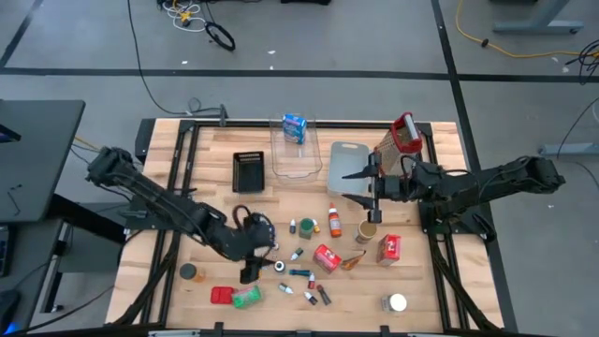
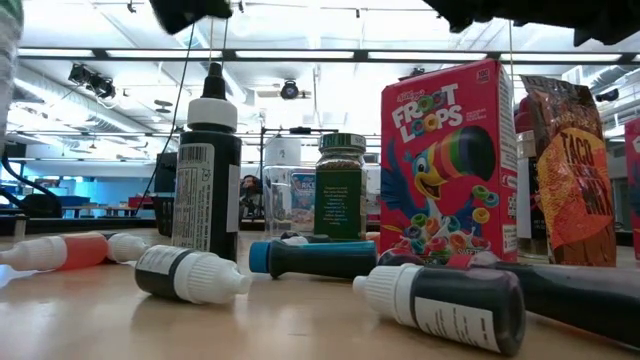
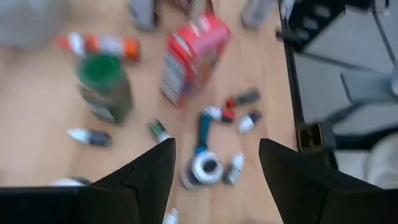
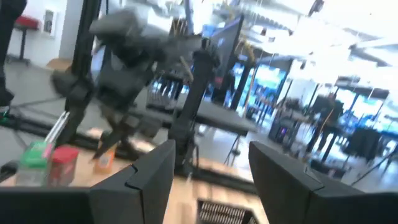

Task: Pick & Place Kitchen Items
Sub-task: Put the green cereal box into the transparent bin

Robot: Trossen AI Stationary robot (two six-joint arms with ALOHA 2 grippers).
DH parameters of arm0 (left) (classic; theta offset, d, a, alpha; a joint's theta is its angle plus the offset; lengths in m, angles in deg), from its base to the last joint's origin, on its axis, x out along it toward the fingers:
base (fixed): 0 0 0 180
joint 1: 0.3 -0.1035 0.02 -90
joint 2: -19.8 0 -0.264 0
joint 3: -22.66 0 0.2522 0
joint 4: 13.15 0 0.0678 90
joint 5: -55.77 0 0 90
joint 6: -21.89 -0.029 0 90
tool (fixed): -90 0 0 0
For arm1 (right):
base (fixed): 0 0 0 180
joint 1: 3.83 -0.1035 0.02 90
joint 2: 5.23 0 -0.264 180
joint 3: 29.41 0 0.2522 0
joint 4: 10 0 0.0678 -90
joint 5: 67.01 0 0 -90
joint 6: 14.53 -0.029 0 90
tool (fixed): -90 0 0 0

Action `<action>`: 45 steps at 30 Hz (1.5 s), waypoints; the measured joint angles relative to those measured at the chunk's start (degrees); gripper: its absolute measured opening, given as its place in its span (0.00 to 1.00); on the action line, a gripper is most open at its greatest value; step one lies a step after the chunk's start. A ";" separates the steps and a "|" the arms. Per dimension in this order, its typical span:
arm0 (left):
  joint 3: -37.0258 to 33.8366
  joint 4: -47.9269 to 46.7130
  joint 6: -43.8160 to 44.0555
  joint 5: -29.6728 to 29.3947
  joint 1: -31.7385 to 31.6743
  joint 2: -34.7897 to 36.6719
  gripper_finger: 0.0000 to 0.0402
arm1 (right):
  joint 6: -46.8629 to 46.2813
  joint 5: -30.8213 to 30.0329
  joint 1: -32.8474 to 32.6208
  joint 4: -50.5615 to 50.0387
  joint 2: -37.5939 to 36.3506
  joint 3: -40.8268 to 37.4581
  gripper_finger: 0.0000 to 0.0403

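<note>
Small kitchen items lie scattered on the wooden table (image 1: pixel 215 150): a green-lidded jar (image 1: pixel 306 227), a red cereal box (image 1: pixel 327 257), a second red box (image 1: pixel 389 248), a red-capped bottle (image 1: pixel 332 220) and several tiny dropper bottles (image 1: pixel 298 272). My left gripper (image 1: pixel 257 262) hovers open above the near-left group. In its wrist view, an upright black bottle with a white cap (image 3: pixel 204 168) stands below the gap of my left gripper (image 3: pixel 216 146). My right gripper (image 1: pixel 348 184) is open and raised over the grey-blue tray (image 1: pixel 348 154), pointing left; the right wrist view shows my right gripper (image 4: pixel 211 149) with nothing between its fingers.
At the back stand a black tray (image 1: pixel 248 170), a clear bin (image 1: pixel 295 154) with a blue box (image 1: pixel 295 124) inside, and a metal grater with a red handle (image 1: pixel 404 134). A dark can (image 1: pixel 190 272), a red item (image 1: pixel 222 295) and a green item (image 1: pixel 247 297) sit near left; a white-lidded can (image 1: pixel 396 302) sits near right.
</note>
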 joint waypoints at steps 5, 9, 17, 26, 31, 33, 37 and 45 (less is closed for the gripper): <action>0.57 3.58 0.34 1.26 1.65 -4.23 0.60 | 1.31 0.10 0.53 7.33 1.89 0.04 0.53; 0.59 7.76 1.95 1.25 4.75 -6.12 0.60 | 3.27 0.24 0.94 11.09 4.12 0.04 0.53; 0.59 7.71 8.36 -6.24 11.36 -6.59 0.60 | 4.38 0.75 1.51 16.33 6.75 0.02 0.53; 0.57 -1.39 21.85 -11.67 18.18 -6.57 0.60 | 1.59 0.83 1.51 16.96 7.02 0.02 0.53; 0.54 -0.03 22.64 -13.49 20.64 -7.61 0.60 | -1.59 0.80 1.51 15.70 7.02 0.02 0.53; 0.55 -0.25 22.76 -13.79 21.19 -7.97 0.60 | -1.59 0.81 1.51 14.78 7.00 0.02 0.53; 0.44 -1.89 22.88 -13.86 21.82 -9.80 0.60 | -3.19 0.81 1.51 14.16 6.98 0.02 0.53; 0.42 -2.04 23.20 -12.25 21.91 -14.01 0.60 | -4.43 0.79 1.49 13.40 7.00 0.02 0.53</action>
